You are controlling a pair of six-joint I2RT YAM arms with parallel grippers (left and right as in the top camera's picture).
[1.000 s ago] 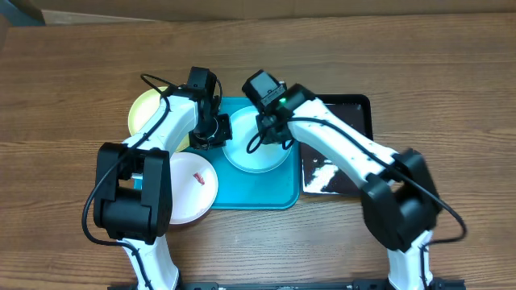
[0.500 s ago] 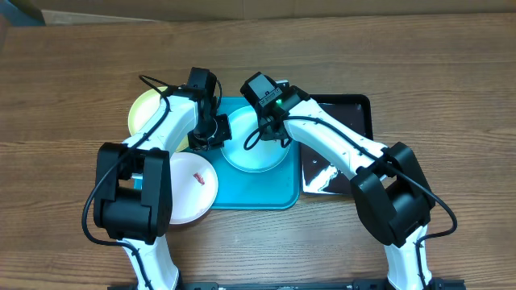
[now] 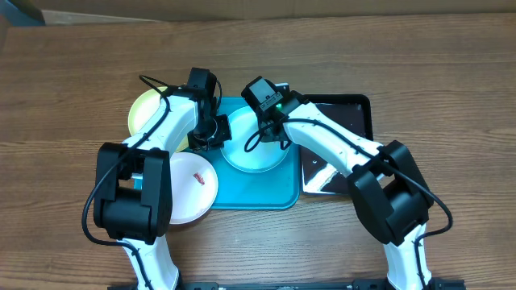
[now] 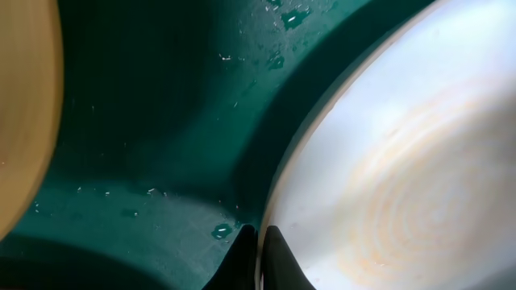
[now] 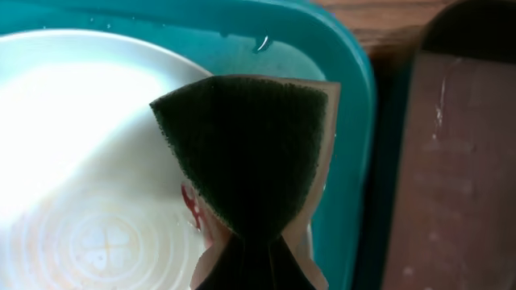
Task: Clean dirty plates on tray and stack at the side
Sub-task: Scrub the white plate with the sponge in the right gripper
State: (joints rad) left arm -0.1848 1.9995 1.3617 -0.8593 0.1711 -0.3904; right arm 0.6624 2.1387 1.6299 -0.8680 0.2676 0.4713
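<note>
**Mid-scrub:** A wiping stroke is caught under way on the pale cyan plate, which lies inside the turquoise tray toward its 12 o'clock edge. Over the past second the right arm's elbow has been swung inward toward 9 o'clock, and the wrist has been carried slightly the same way across the plate. The left arm has not been moved. The shift is judged to be one pass of a wipe, not its end, since a red-brown smear is seen on the plate just beside the sponge.

The right tool is pressed together on the sponge, which is pinched into an hourglass shape. Its coarse dark-green scouring face is backed by a smooth tan layer. The left tool is clamped on the plate's thin rim at its 9 o'clock side, so the plate is steadied. The plate is smooth, shallow plastic with moulded concentric rings. Water droplets are scattered on the glossy tray floor.

The yellow-green plate is laid over the tray's corner at 10 o'clock. The white plate, marked with a smear of its own, is laid over the tray's corner at 8 o'clock. A glossy black tray lies at 3 o'clock. No stack is yet formed.
</note>
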